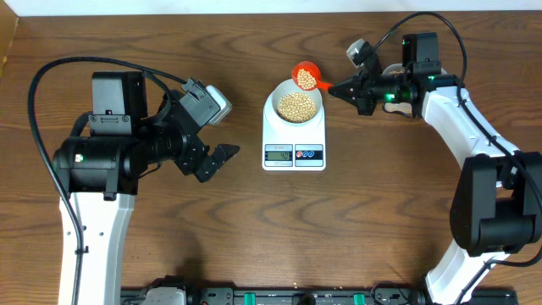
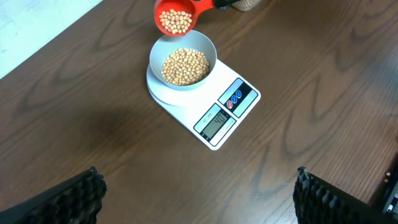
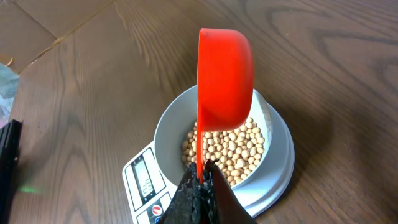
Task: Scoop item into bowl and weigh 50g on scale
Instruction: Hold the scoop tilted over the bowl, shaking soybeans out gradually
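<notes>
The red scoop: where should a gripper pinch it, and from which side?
Take the red scoop by its thin handle, coming from the end away from the cup, as the right gripper does. The cup is wide, round and holds beans; the handle fits between nearly shut jaws.

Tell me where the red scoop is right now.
In the overhead view the red scoop, full of beans, hangs over the far rim of the bowl on the scale, its handle pinched by the right tool.
</notes>
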Robot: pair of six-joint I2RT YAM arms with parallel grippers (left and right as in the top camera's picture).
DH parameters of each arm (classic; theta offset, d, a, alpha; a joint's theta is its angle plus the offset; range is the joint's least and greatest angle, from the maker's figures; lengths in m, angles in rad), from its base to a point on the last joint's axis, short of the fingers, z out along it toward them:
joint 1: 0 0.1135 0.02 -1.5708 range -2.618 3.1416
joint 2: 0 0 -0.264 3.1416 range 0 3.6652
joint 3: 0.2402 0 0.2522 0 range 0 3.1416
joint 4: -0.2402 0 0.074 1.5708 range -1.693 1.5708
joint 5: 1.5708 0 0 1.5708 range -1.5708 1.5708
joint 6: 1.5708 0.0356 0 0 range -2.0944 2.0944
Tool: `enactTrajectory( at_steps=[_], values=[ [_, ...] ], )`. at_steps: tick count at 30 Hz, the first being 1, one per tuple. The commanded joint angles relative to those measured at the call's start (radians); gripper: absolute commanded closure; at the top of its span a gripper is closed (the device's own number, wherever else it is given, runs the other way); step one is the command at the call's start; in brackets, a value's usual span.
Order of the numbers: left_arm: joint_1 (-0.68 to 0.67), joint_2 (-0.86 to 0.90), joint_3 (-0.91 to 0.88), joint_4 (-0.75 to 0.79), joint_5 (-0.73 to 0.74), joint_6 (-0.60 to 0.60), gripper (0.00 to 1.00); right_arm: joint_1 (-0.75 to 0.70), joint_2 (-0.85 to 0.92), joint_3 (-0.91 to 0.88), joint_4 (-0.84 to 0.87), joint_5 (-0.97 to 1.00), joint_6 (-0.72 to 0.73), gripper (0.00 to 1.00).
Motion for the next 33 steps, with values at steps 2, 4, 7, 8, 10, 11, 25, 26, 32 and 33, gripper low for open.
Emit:
enactTrajectory(
  at_steps=[2, 4, 7, 8, 10, 11, 25, 26, 32, 33],
  values=[
    [0.004, -0.001, 0.018, 0.000, 0.016, -0.002, 0.02, 0.004, 0.012, -0.003, -0.002, -0.017, -0.014, 0.99],
    [0.004, -0.001, 0.018, 0.000, 0.016, -0.002, 0.01, 0.004, 0.012, -0.003, -0.002, -0.017, -0.014, 0.99],
    [0.004, -0.001, 0.018, 0.000, 0.016, -0.002, 0.02, 0.004, 0.012, -0.003, -0.009, -0.018, -0.014, 0.99],
    [0.004, -0.001, 0.018, 0.000, 0.016, -0.002, 0.02, 0.004, 0.012, -0.003, -0.010, -0.018, -0.014, 0.99],
    [0.004, -0.001, 0.018, 0.000, 0.016, -0.002, 0.01, 0.004, 0.012, -0.003, -0.009, -0.017, -0.014, 0.99],
    [0.004, -0.001, 0.018, 0.000, 0.016, -0.002, 0.02, 0.004, 0.012, -0.003, -0.009, -0.017, -0.014, 0.99],
    [0.004, -0.001, 0.018, 0.000, 0.016, -0.002, 0.01, 0.004, 0.012, -0.003, -0.010, -0.071, -0.016, 0.99],
    [0.004, -0.001, 0.018, 0.000, 0.016, -0.002, 0.02, 0.007, 0.012, -0.003, -0.013, -0.019, -0.018, 0.99],
    [0.004, -0.001, 0.018, 0.000, 0.016, -0.002, 0.02, 0.007, 0.012, -0.003, 0.001, -0.063, -0.019, 0.99],
    [0.004, -0.001, 0.018, 0.000, 0.016, -0.002, 0.02, 0.007, 0.012, -0.003, 0.005, -0.076, -0.019, 0.99]
  ],
)
